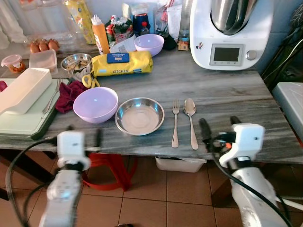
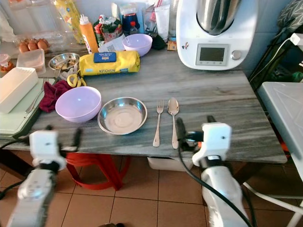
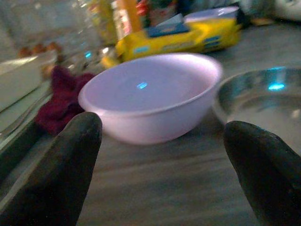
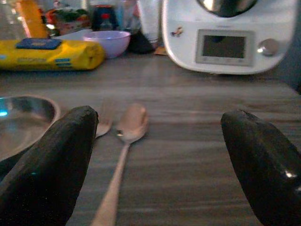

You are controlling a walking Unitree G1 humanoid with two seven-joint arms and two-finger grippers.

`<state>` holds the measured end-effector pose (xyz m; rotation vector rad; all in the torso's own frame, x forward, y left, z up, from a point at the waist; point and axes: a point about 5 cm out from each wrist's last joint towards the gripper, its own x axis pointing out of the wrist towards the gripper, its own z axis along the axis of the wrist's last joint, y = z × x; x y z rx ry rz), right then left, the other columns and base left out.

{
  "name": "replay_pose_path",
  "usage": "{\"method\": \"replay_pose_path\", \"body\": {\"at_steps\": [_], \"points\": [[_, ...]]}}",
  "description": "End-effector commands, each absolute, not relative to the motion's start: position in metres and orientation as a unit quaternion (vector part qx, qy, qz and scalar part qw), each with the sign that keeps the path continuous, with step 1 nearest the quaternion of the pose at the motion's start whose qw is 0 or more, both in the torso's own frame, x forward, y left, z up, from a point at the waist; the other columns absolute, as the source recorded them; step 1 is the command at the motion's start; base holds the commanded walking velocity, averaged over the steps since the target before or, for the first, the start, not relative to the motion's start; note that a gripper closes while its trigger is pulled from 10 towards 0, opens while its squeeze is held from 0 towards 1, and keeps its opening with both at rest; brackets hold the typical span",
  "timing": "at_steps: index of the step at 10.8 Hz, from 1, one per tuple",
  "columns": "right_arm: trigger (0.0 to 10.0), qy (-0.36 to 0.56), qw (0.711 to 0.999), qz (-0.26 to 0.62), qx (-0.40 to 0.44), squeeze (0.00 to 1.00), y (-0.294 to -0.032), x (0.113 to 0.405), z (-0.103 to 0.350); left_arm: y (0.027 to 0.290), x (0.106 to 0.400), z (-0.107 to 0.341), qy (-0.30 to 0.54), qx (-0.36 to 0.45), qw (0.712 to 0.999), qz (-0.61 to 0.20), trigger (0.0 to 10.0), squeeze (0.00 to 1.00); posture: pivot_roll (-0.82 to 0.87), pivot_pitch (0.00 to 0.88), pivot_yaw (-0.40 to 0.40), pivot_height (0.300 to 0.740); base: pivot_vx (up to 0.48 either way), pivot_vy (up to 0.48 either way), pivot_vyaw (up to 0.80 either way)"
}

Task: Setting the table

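a grey, streaked wood-grain desk [image 1: 222,90] carries the setting. near its front edge sits a smooth, matte lilac plastic bowl [image 1: 95,104], round and deep, and just beside it on the right a shallow round steel dish [image 1: 139,116] with a brushed, shiny floor. right of the dish lie a slim steel fork [image 1: 175,121] and a steel spoon [image 1: 190,121] with an oval bowl, side by side, handles toward the desk's front edge.

the left gripper [image 3: 164,174] hovers at the desk's front edge with its jaws wide apart; the lilac bowl stands ahead of them, roughly centred in the gap and not touched, with the steel dish off toward one finger. the right gripper [image 4: 164,169] also has its jaws wide, low over the desk; the spoon and fork lie ahead, close to one black rounded finger [image 4: 47,160], apart from it.

further back are a second lilac bowl [image 1: 149,44], a soft yellow plastic packet [image 1: 122,63], a crumpled maroon cloth [image 1: 68,95] and a glossy white kitchen machine [image 1: 229,33].
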<state>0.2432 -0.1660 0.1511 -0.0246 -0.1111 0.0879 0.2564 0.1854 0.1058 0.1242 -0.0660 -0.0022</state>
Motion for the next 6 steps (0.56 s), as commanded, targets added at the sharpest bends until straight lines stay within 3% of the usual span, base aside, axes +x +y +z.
{"method": "replay_pose_path", "body": {"at_steps": [1,3,6], "points": [[10.0,-0.059,0.997,0.040,-0.015,0.00,-0.169,0.241,0.155,0.184,0.254,0.106,-0.034,0.068,0.997,-0.003,10.0,0.00,-0.06,0.076,0.070,0.740,0.000,0.000,0.00],[10.0,-0.046,0.999,0.023,-0.004,0.00,-0.164,0.243,0.151,0.176,0.252,0.090,-0.001,0.064,0.997,-0.040,10.0,0.00,-0.10,0.090,0.053,0.740,0.000,0.000,-0.28],[10.0,-0.041,0.999,0.026,-0.013,0.00,-0.167,0.246,0.150,0.163,0.258,0.092,-0.003,0.059,0.996,-0.061,10.0,0.00,-0.12,0.091,0.068,0.740,0.000,0.000,0.00]]}}
